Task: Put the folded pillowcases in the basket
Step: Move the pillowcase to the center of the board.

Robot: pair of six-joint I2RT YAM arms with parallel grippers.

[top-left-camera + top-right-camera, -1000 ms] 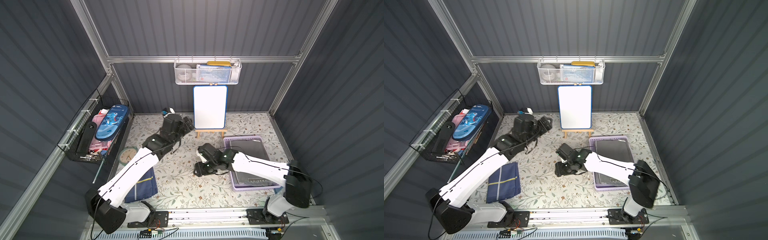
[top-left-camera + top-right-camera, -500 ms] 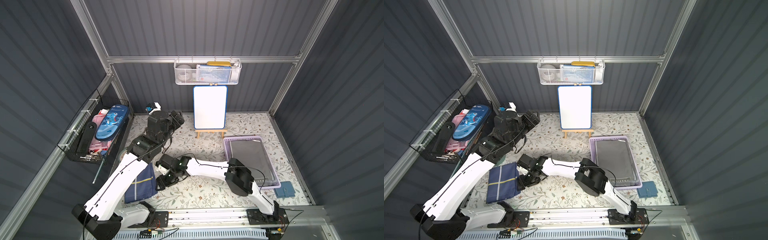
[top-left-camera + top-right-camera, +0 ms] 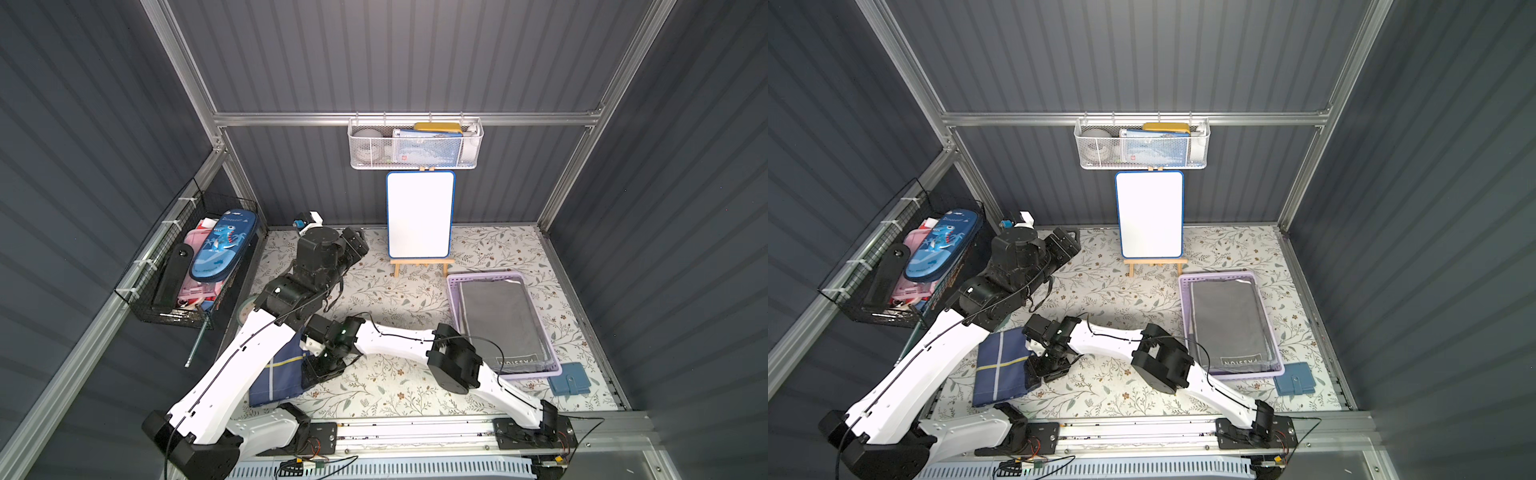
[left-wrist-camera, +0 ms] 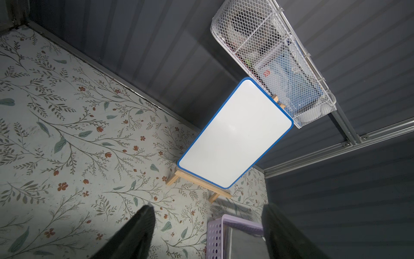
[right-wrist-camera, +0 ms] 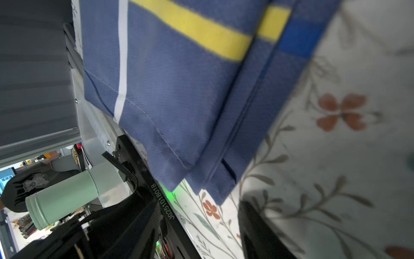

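1. Dark grey ribbed walls on aluminium framing close in the table (image 3: 395,291). Its top is covered with a pale sheet printed with leafy sprigs and small red flowers.
2. On the left wall hangs a black wire basket (image 3: 143,286) holding a blue dinosaur pencil case (image 3: 222,245).
3. The pillowcase (image 3: 1000,365) lies flat at the front left of the table, well apart from the basket. It is navy and folded into a rectangle. Its long axis runs from the front rail toward the back wall. A white stripe follows that length and a yellow stripe crosses it.
4. The right gripper (image 3: 1046,368) sits low, just beside the pillowcase's right edge. In the right wrist view its fingers (image 5: 134,224) stand parted and hold nothing, with the cloth's layered corner just ahead of the gap.
5. The left gripper (image 3: 357,245) is raised near the back wall, its jaws wide apart and empty.
6. A whiteboard (image 3: 419,216) stands upright on a small wooden easel at the back centre, under a white mesh basket (image 3: 415,160) on the rail.
7. The basket (image 3: 484,275), pale lilac, sits at the right with its long axis also front to back. A grey folded cloth (image 3: 498,324) lies inside it, and a small blue wallet (image 3: 569,379) sits just beside its near right corner.
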